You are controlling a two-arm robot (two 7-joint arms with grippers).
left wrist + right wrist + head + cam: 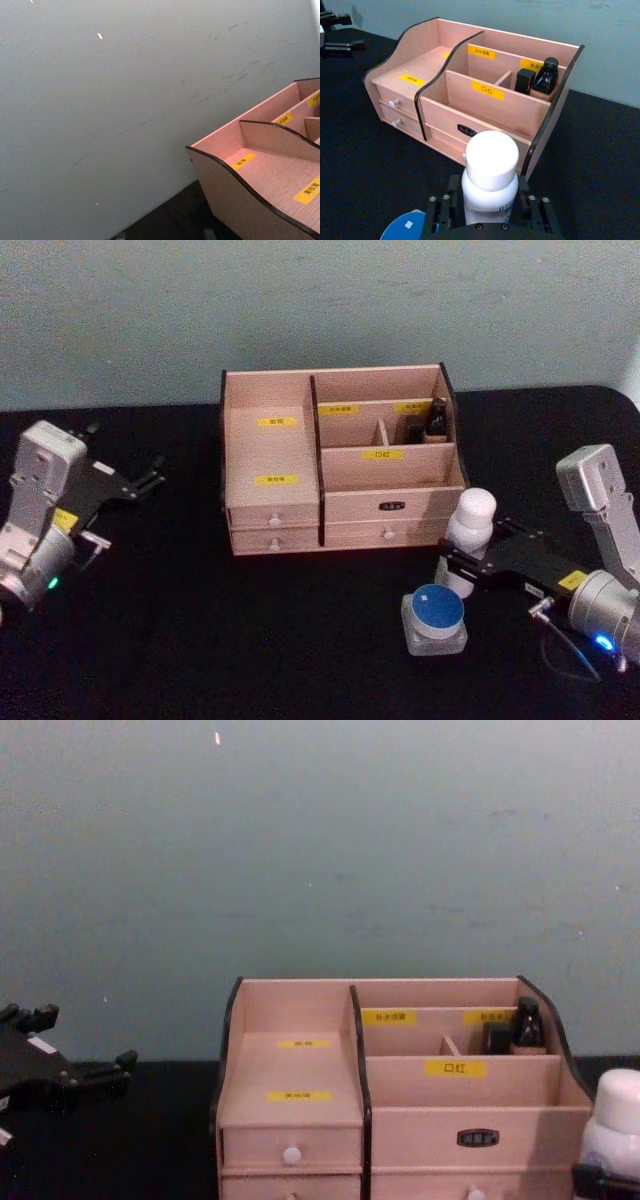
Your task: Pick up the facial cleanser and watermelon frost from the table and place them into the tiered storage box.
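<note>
**Right gripper clamped on white bottle, by the box's front right corner**

- White bottle (472,525) with a white cap stands upright just off the front right corner of the tiered storage box (270,452), close to the drawer fronts but not touching them
- I can't tell from here whether its base is on the desk (200,640) or just above it
- Right gripper (462,562) comes in from the desk's right edge. Its fingers are closed on the bottle's body below the cap, one on each side
- Right wrist view confirms it: the bottle (487,170) sits squarely between the fingers (442,205)
- Blue-lidded clear jar (435,618) sits on the desk just in front of the bottle, toward the front edge, right beside the gripper
- I can't read which item is the cleanser and which is the frost
- Box sits mid-desk toward the back edge, open tiers facing me, with yellow labels and white-knobbed drawers low down
- Its back right compartment holds two dark bottles (438,420). The other compartments that I can see into are bare wood
- Left gripper (152,472) hangs over the desk's left side, well apart from the box, with fingers spread and nothing between them
</note>
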